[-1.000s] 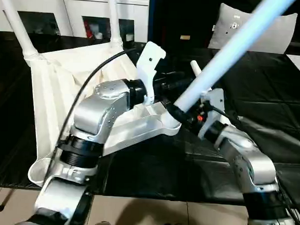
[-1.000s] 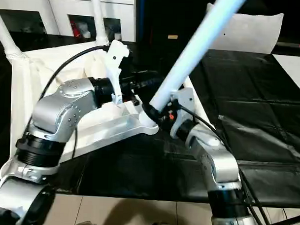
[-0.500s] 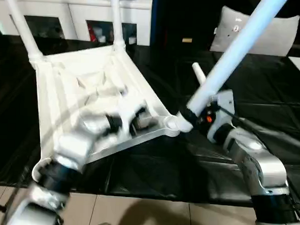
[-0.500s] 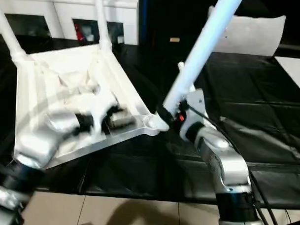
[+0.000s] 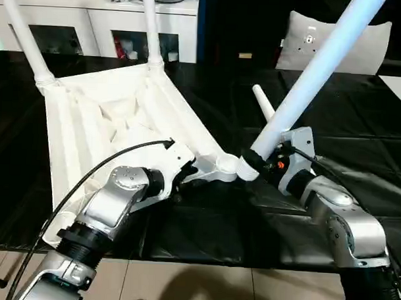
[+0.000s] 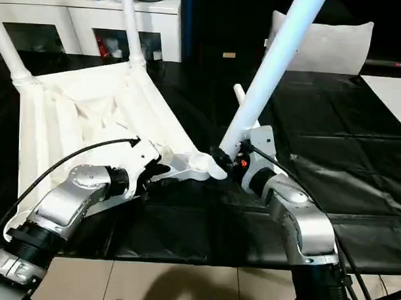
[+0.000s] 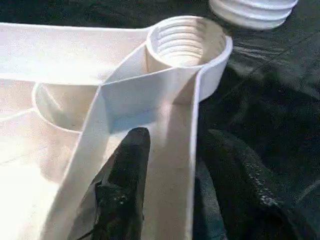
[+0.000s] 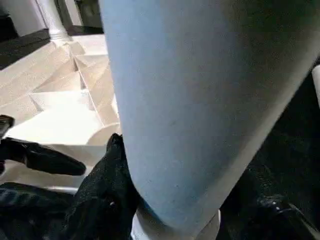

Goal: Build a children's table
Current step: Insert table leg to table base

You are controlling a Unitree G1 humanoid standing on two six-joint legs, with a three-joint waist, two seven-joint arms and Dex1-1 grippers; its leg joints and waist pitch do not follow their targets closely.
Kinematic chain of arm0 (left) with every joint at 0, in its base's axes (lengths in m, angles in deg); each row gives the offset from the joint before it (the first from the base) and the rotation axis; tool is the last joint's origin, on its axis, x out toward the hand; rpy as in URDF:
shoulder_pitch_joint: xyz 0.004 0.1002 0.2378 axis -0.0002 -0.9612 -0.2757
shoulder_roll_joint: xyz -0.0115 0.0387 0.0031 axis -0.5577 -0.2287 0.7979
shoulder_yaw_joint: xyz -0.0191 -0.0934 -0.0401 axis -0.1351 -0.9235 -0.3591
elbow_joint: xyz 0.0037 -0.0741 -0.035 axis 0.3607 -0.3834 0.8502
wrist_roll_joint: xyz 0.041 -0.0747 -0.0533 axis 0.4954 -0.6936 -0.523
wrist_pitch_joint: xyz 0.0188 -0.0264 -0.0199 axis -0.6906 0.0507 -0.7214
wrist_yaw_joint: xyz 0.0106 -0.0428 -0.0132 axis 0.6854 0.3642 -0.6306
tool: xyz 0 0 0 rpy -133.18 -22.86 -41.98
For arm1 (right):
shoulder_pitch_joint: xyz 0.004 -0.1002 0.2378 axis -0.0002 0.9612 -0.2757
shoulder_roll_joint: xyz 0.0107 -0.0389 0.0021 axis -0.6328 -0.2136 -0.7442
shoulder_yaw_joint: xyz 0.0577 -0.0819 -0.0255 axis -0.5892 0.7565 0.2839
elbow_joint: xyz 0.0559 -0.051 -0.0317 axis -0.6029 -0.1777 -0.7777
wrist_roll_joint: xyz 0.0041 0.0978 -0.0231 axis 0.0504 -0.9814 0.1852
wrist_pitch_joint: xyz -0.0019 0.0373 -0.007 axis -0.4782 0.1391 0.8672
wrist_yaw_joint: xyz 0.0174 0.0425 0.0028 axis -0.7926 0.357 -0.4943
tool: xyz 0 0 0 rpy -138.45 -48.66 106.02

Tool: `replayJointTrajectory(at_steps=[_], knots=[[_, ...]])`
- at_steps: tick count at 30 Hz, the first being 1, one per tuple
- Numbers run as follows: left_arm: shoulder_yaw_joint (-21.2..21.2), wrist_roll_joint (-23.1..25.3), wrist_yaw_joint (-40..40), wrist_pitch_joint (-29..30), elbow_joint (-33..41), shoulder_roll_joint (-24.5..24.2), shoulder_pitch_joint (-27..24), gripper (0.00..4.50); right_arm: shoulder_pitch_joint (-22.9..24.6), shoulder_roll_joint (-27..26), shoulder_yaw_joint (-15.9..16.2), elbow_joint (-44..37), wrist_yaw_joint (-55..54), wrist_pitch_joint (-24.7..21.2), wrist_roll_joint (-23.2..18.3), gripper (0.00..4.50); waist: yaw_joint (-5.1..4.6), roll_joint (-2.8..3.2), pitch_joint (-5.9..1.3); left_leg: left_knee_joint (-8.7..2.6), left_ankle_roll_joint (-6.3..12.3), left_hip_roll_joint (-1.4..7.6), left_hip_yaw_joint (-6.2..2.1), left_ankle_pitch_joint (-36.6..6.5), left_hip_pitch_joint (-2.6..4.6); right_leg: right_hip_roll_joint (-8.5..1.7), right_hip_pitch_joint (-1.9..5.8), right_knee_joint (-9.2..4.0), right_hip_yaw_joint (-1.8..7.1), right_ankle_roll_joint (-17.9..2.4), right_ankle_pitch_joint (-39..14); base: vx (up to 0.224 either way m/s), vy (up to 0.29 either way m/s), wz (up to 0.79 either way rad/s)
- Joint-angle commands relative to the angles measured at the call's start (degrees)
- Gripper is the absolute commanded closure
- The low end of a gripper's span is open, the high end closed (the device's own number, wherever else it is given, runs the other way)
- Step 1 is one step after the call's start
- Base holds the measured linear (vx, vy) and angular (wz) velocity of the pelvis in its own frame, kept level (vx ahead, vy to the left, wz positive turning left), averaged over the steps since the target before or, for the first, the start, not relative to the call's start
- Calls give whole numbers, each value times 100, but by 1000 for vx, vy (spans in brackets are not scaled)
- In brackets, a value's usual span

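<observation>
Head view, black sheeting (image 5: 360, 109), white cabinet (image 5: 100, 18)

Table top: the white plastic square table top (image 5: 116, 121) lies underside up on the black sheet-covered work surface (image 5: 360, 109), left of centre.
Fitted legs: two white tapered tubular legs (image 5: 151, 26) stand in its far corner sockets.
Near corner: an open round corner socket (image 7: 187, 40), the left gripper (image 7: 170, 155) straddling the rim just behind it.
Third leg: a long white tubular leg (image 5: 315, 72) slants up rightward, its foot beside that socket, inside the right gripper (image 5: 256, 166).
Fourth leg: a white leg tip (image 5: 263, 101) lies behind.
Background: white cabinet (image 5: 93, 28) far left, grey-white cushion (image 5: 362, 47) far right.
</observation>
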Motion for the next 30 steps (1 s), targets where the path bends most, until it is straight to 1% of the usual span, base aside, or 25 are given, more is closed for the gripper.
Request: replayJointTrajectory(at_steps=[1, 3, 4, 5, 6, 7, 8, 9, 11, 13, 14, 16, 18, 19, 21, 22, 23, 24, 25, 26, 27, 28, 29, 30], knots=[[32, 86, -45, -43, -136, -71, 57, 292, 18, 49, 43, -97, 21, 11, 30, 261, 0, -7, -509, -349, 167, -39, 97, -731, -33, -327, 379, -493, 273, -647, -1729, 0, 0, 0], [35, 82, -86, -41, -182, -79, 82, 314, 8, 50, 60, -85, 37, 16, 34, 261, 6, 7, -506, -349, 159, -37, 97, -769, -31, -337, 375, -499, 272, -649, -1804, 0, 0, 0], [56, 68, -161, 13, -216, -92, 109, 317, 4, 59, 86, -75, 60, 29, 46, 261, 2, -4, -504, -351, 154, -39, 97, -789, -34, -336, 380, -506, 269, -632, -1851, 0, 0, 0], [77, 68, -210, 67, -230, -105, 120, 322, 4, 65, 103, -77, 68, 30, 57, 261, 6, 16, -506, -352, 149, -39, 92, -781, -34, -338, 380, -504, 268, -625, -1861, 0, 0, 0], [113, 79, -265, 110, -236, -127, 131, 348, 0, 71, 120, -77, 75, 34, 71, 261, 2, 8, -506, -349, 152, -41, 95, -789, -32, -337, 377, -509, 267, -621, -1876, 0, 0, 0], [141, 100, -299, 140, -253, -145, 144, 348, -3, 74, 131, -84, 76, 27, 78, 261, 2, 6, -505, -352, 149, -40, 92, -785, -32, -337, 380, -508, 266, -621, -1884, 0, 0, 0], [141, 100, -299, 140, -253, -145, 144, 358, -3, 74, 131, -84, 76, 27, 78, 261, 2, 19, -514, -350, 148, -35, 90, -756, -32, -337, 379, -497, 272, -637, -1807, 0, 0, 0], [152, 121, -329, 162, -305, -156, 175, 362, -25, 76, 145, -91, 85, -12, 74, 261, -1, 11, -511, -349, 159, -39, 94, -753, -33, -333, 377, -498, 272, -654, -1775, 0, 0, 0], [175, 154, -365, 176, -347, -175, 204, 379, -73, 119, 198, -91, 150, -128, 59, 261, 0, 22, -513, -347, 169, -40, 95, -744, -36, -332, 380, -491, 273, -679, -1760, 0, 0, 0], [196, 178, -395, 161, -361, -192, 215, 403, -109, 151, 237, -82, 193, -211, 55, 261, -1, 19, -518, -343, 180, -52, 95, -748, -40, -325, 392, -493, 269, -659, -1801, 0, 0, 0], [204, 198, -441, 145, -385, -212, 240, 407, -237, 223, 339, -14, 277, -353, 91, 261, -5, 4, -514, -345, 186, -53, 95, -760, -42, -328, 390, -502, 264, -637, -1878, 0, 0, 0], [212, 206, -488, 136, -387, -230, 249, 425, -329, 240, 370, 49, 321, -484, 63, 261, -14, 12, -515, -342, 175, -51, 94, -769, -44, -335, 385, -510, 263, -604, -1990, 0, 0, 0], [255, 242, -562, 103, -370, -278, 258, 446, -467, 298, 478, 163, 405, -527, 102, 261, -29, 12, -518, -343, 175, -51, 91, -771, -39, -331, 381, -514, 257, -590, -2031, 0, 0, 0], [289, 253, -633, 68, -352, -309, 259, 450, -541, 324, 538, 226, 468, -562, 105, 261, -39, -10, -520, -340, 184, -53, 92, -768, -43, -332, 381, -514, 258, -593, -2029, 0, 0, 0], [391, 270, -854, -113, -297, -390, 239, 450, -669, 338, 621, 328, 560, -638, 93, 261, -45, -16, -530, -342, 200, -40, 91, -685, -50, -338, 383, -494, 268, -629, -1883, 0, 0, 0], [521, 304, -1089, -324, -226, -496, 197, 450, -757, 340, 673, 386, 629, -712, 70, 261, -40, -2, -543, -340, 196, -35, 85, -639, -48, -342, 387, -470, 271, -665, -1770, 0, 0, 0], [564, 313, -1178, -436, -200, -534, 179, 450, -784, 343, 694, 402, 652, -732, 68, 261, -54, -2, -545, -343, 201, -32, 82, -598, -59, -337, 392, -449, 277, -731, -1599, 0, 0, 0], [713, 292, -1595, -912, -79, -674, 91, 450, -881, 361, 778, 450, 755, -832, 62, 261, -45, -34, -549, -347, 225, -26, 82, -602, -53, -352, 390, -449, 282, -775, -1530, 0, 0, 0], [734, 275, -1675, -946, -47, -701, 72, 450, -898, 368, 800, 459, 784, -854, 62, 261, -52, -23, -547, -347, 214, -25, 87, -589, -54, -345, 394, -430, 290, -790, -1474, 0, 0, 0], [783, 218, -1911, -1011, 58, -784, 11, 450, -955, 395, 884, 486, 894, -929, 73, 261, -39, -20, -540, -354, 201, -3, 89, -578, -32, -360, 375, -416, 295, -842, -1428, 0, 0, 0], [794, 222, -1963, -1065, 63, -813, 3, 450, -971, 403, 916, 495, 927, -955, 81, 261, -26, -3, -535, -355, 191, 3, 102, -603, -7, -352, 356, -425, 298, -864, -1450, 0, 0, 0], [806, 232, -2032, -1156, 47, -844, 0, 450, -991, 409, 946, 515, 958, -1002, 76, 261, -6, -1, -528, -354, 189, 3, 107, -621, -8, -353, 352, -430, 303, -865, -1471, 0, 0, 0], [802, 233, -2075, -1214, 31, -866, -3, 450, -998, 407, 966, 523, 972, -1032, 72, 261, 35, 6, -525, -364, 162, 11, 110, -688, 14, -357, 341, -435, 306, -852, -1539, 0, 0, 0], [793, 226, -2159, -1314, -7, -901, -3, 450, -1006, 408, 1006, 546, 994, -1087, 68, 261, 61, -29, -522, -374, 132, 14, 112, -696, 12, -361, 348, -419, 310, -833, -1548, 0, 0, 0]])
